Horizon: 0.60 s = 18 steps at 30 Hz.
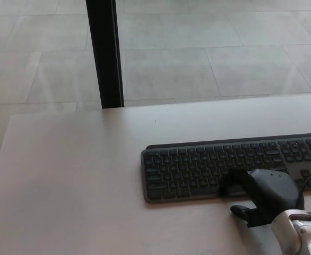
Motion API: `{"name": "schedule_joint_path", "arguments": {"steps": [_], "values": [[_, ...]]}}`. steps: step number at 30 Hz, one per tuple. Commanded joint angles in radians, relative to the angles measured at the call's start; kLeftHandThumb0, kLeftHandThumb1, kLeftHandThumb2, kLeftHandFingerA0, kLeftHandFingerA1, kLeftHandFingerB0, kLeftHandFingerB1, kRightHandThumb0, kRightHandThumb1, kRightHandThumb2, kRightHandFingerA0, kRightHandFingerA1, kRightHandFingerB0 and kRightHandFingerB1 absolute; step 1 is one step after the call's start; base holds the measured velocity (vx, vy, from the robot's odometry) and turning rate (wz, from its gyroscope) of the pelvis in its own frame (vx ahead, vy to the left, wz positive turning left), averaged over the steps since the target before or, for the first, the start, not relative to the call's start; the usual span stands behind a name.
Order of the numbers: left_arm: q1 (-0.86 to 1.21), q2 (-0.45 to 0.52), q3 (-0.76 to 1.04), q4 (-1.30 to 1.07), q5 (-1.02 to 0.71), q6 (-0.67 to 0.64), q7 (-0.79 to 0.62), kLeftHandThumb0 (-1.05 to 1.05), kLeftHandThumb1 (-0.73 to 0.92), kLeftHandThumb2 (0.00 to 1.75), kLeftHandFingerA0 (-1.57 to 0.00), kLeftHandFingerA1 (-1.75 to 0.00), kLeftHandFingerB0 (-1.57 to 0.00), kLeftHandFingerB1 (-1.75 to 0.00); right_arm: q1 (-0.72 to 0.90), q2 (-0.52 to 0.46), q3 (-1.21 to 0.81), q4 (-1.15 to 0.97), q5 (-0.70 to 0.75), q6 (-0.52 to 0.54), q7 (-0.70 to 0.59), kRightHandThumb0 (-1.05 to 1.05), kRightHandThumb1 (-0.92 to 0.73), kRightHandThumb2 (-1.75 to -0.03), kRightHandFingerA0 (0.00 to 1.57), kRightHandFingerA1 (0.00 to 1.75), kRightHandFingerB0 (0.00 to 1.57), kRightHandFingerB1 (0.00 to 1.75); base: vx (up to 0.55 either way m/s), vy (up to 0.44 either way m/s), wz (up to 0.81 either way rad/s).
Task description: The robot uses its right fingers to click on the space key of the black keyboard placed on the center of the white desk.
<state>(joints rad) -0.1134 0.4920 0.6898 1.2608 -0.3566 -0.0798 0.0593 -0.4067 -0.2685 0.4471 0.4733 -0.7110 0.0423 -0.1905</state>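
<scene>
Right hand (266,197) entering from lower right, wrist raised, one finger (234,180) bent down onto bottom key row of black keyboard (208,169) (thumb apart, holding nothing), keyboard flat on white counter (70,175), right of centre.

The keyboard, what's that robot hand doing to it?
The robot's right hand is reaching over the near edge of the black keyboard on the white desk. One finger is down on the bottom row of keys, about where the space key is. Whether the key is actually pressed can't be seen. The left hand isn't in the picture. Behind the desk is a tiled floor and a black post.
</scene>
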Motion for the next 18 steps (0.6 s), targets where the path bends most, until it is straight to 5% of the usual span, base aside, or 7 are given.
{"name": "schedule_joint_path", "arguments": {"steps": [1, 18], "values": [[-0.006, 0.019, -0.007, -0.006, -0.007, -0.022, 0.007, -0.56, 0.74, 0.62, -0.75, -0.70, -0.61, -0.55, 0.038, -0.037, 0.056, 0.011, -0.063, 0.019, 0.033, -0.34, -0.58, -0.65, 0.90, 1.50, 0.65, 0.48, 0.00, 0.000, 0.00], [-0.013, 0.020, -0.014, -0.005, -0.012, -0.025, 0.007, -0.55, 0.77, 0.63, -0.72, -0.68, -0.61, -0.55, 0.012, -0.109, 0.168, 0.099, -0.144, 0.000, 0.006, -0.34, -0.58, -0.64, 0.84, 1.52, 0.64, 0.48, 0.00, 0.000, 0.00]]}}
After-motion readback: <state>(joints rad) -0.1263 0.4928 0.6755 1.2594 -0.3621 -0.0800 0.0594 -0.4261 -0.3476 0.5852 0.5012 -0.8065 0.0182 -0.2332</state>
